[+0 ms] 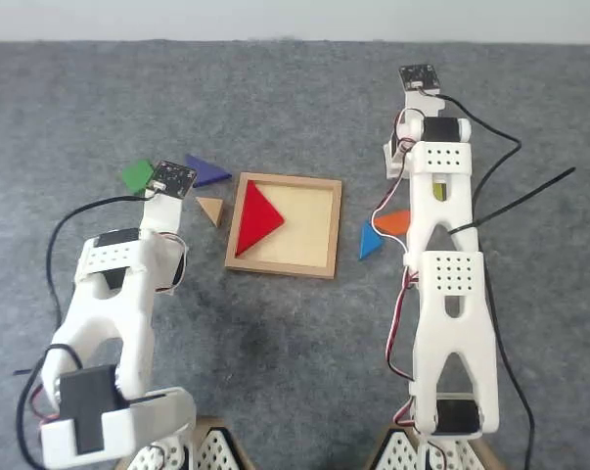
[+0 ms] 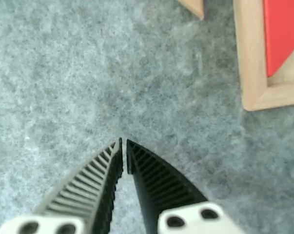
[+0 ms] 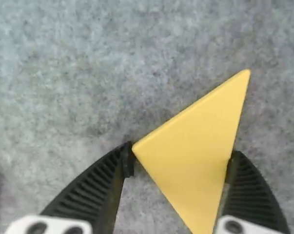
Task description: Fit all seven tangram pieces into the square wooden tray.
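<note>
One large red triangle [image 1: 256, 219] is being held inside the square wooden tray [image 1: 280, 267]. Left of the tray, three pieces are being shown: one green square [image 1: 136, 175], one dark blue triangle [image 1: 207, 170] and one small pale wooden triangle [image 1: 211, 210]. Right of the tray, two are being shown: one light blue triangle [image 1: 370, 240] and one orange piece [image 1: 394, 222]. Farther right of the tray, one yellow triangle [image 3: 198, 151] is being pinched by the right pincer [image 3: 181, 152]. The left pincer [image 2: 123, 144] is being held pressed together left of the tray.

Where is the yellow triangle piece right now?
The yellow triangle piece is between the fingers of the right gripper, over the grey mat, right of the square wooden tray.

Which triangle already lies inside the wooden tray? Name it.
The red triangle, against the tray's left wall. The tan triangle, purple triangle and blue triangle lie outside on the mat; the yellow triangle sits in the right end effector.
</note>
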